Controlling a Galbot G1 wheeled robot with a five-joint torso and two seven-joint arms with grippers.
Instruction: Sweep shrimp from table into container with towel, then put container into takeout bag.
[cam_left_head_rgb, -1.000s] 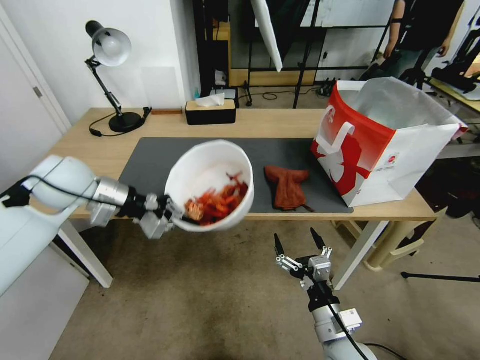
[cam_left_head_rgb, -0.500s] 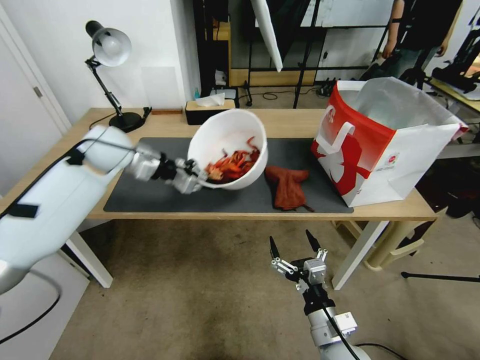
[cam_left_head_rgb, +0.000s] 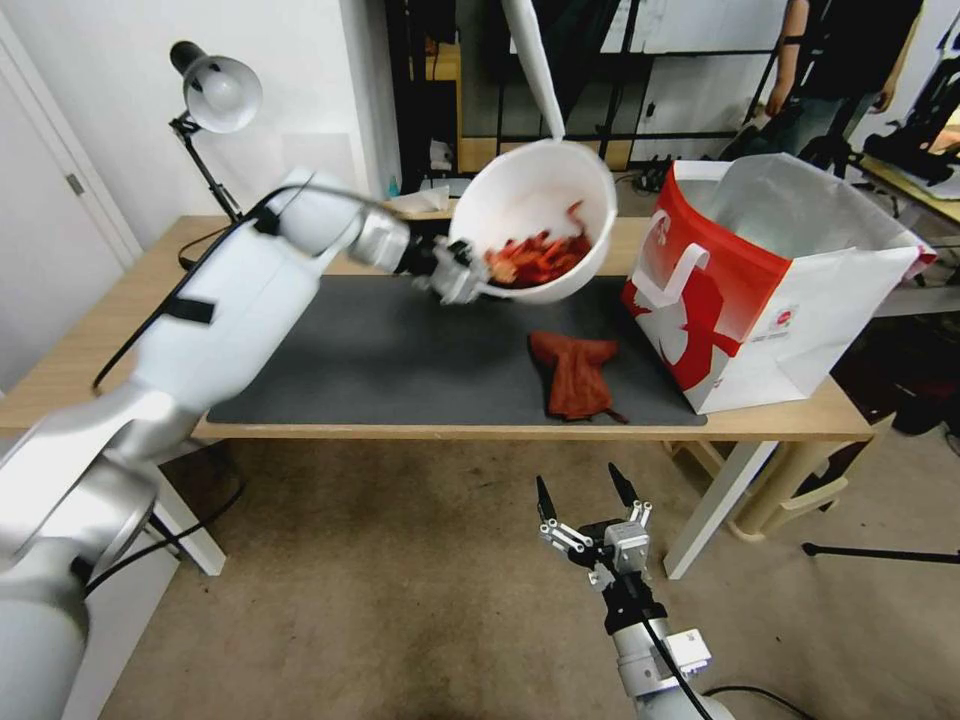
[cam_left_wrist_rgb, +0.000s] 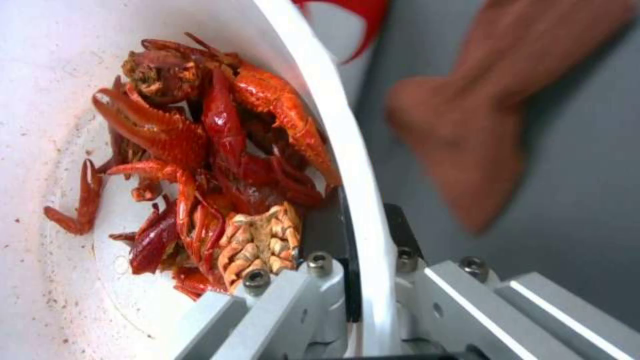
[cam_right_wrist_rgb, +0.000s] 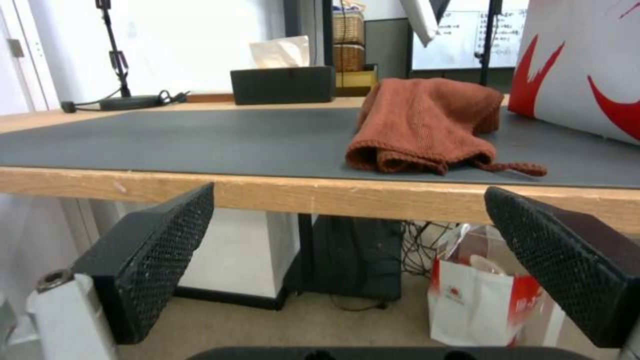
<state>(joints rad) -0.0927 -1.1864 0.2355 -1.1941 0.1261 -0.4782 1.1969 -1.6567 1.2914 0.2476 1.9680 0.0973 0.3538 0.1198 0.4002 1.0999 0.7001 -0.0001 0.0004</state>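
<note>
Head view: left end effector (cam_left_head_rgb: 462, 280), clamped on container (cam_left_head_rgb: 530, 200) rim, had lifted it from worktop (cam_left_head_rgb: 150, 290) edge toward takeout bag (cam_left_head_rgb: 770, 300); right end effector (cam_left_head_rgb: 577, 492) hung wide open.

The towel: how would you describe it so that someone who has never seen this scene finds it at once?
Start at the long wooden table and its dark grey mat. Near the mat's front edge, just left of the red and white paper bag, lies a small crumpled towel. It is the only soft rust-red cloth there, with a short dark loop trailing from one corner.
</note>
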